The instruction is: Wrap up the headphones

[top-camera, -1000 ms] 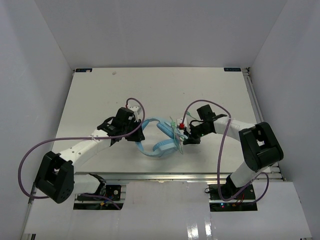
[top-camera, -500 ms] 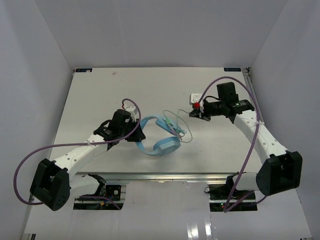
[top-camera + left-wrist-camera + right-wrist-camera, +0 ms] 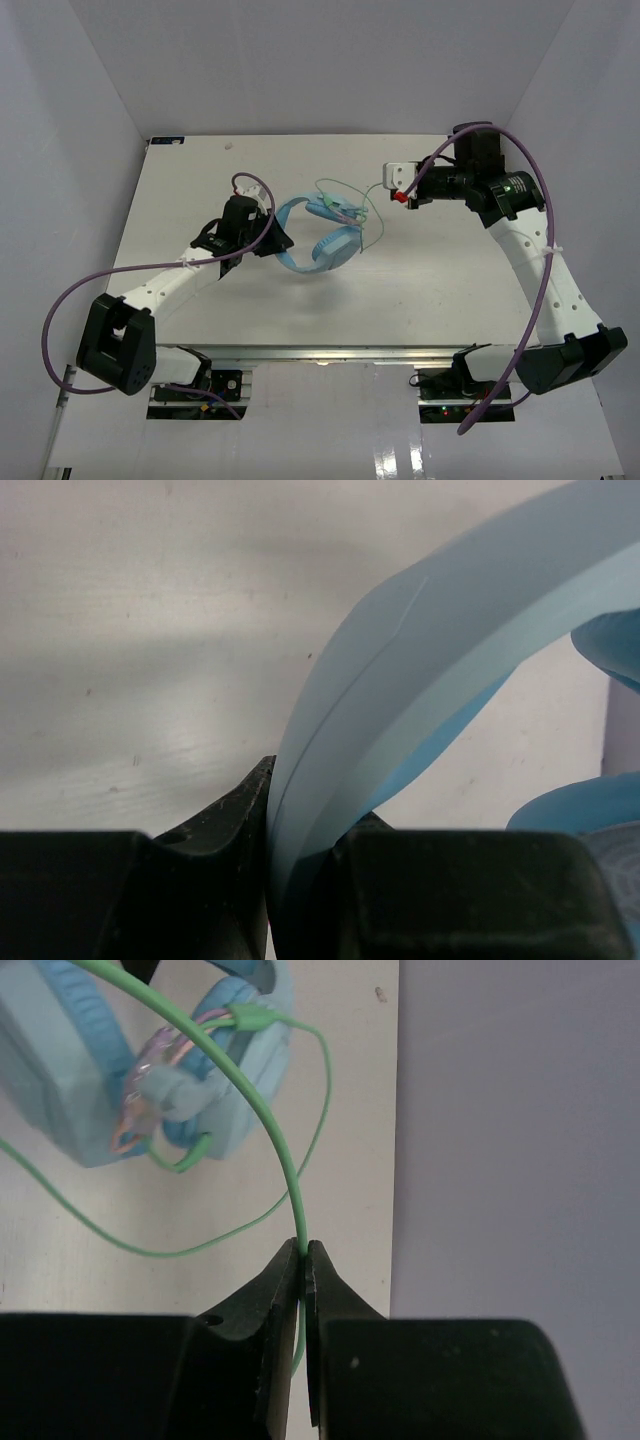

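- Your left gripper (image 3: 268, 240) is clamped on the headband (image 3: 400, 700) of the headphones (image 3: 330, 238). The blue band curves up and to the right from between its closed jaws.
- The headphones sit about mid-table, slightly nearer the far edge than the near one. The ear cups (image 3: 338, 246) are to the right of your left gripper.
- Your right gripper (image 3: 303, 1260) pinches the thin green cable (image 3: 275, 1150), jaws closed tight on it. It is over the table (image 3: 200, 180) toward the far right corner.
- The cable arcs from that pinch back to the ear cups, with a loose loop beside them.
- Can't tell whether the ear cups touch the table.
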You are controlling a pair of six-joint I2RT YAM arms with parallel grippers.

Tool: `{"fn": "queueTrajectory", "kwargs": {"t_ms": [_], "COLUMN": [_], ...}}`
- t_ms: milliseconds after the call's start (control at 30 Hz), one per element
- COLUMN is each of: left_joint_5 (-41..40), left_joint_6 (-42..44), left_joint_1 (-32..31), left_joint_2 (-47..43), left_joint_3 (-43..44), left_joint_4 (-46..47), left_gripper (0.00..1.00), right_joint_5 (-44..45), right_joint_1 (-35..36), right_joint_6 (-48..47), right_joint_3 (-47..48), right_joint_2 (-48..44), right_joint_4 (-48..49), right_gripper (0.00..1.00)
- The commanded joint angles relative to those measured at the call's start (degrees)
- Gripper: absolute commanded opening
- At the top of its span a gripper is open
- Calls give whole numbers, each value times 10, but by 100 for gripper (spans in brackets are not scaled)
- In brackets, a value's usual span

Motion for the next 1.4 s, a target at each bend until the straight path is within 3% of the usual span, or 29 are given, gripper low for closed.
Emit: {"fn": "queueTrajectory", "kwargs": {"t_ms": [0, 200, 533, 667, 900, 1100, 1367], "left_joint_5": [43, 79, 101, 91, 95, 121, 130], "left_joint_6": [-76, -134, -179, -157, -103, -61, -16], "left_joint_1": [20, 30, 23, 11, -13, -43, -97], "left_joint_2": [-5, 32, 132, 187, 277, 348, 406], "left_joint_3": [59, 97, 179, 222, 254, 275, 363], "left_joint_4": [102, 144, 154, 128, 84, 81, 41], "left_gripper": [0, 0, 0, 0, 0, 0, 0], "right_joint_5": [10, 40, 191, 267, 355, 382, 398], "right_joint_1": [17, 54, 198, 251, 262, 263, 309], "right_joint_6": [-80, -137, -164, -172, -220, -283, -290], "right_joint_3": [1, -45, 4, 18, 75, 75, 72], "right_joint_2": [-57, -107, -96, -92, -80, -79, -64], "right_joint_4": [-34, -22, 0, 42, 97, 126, 94], "right_gripper": [8, 8, 8, 8, 8, 8, 8]}}
